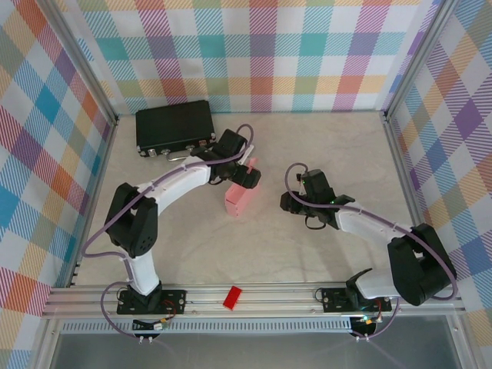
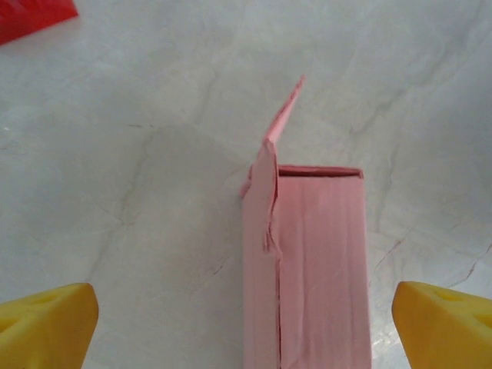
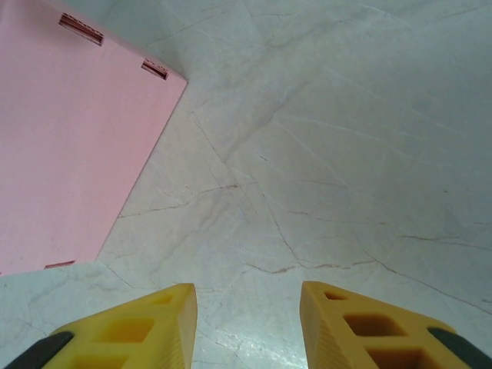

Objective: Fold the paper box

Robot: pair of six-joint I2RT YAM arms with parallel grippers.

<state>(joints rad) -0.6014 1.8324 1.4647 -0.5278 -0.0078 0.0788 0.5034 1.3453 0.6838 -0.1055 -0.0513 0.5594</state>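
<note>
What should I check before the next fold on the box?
1. Left fingers open, one on either side of the box, not touching it: ok.
2. Right fingers apart and empty over the table, box to their left: ok.
3. Box end shut: not ok; the flap stands up and the end gapes.
4. Long seam lying flat: not ok; one edge lifts, ragged.
5. Box's other end shut: cannot tell.

One paper box [image 1: 237, 203], one black case [image 1: 175, 127], two small red pieces
</note>
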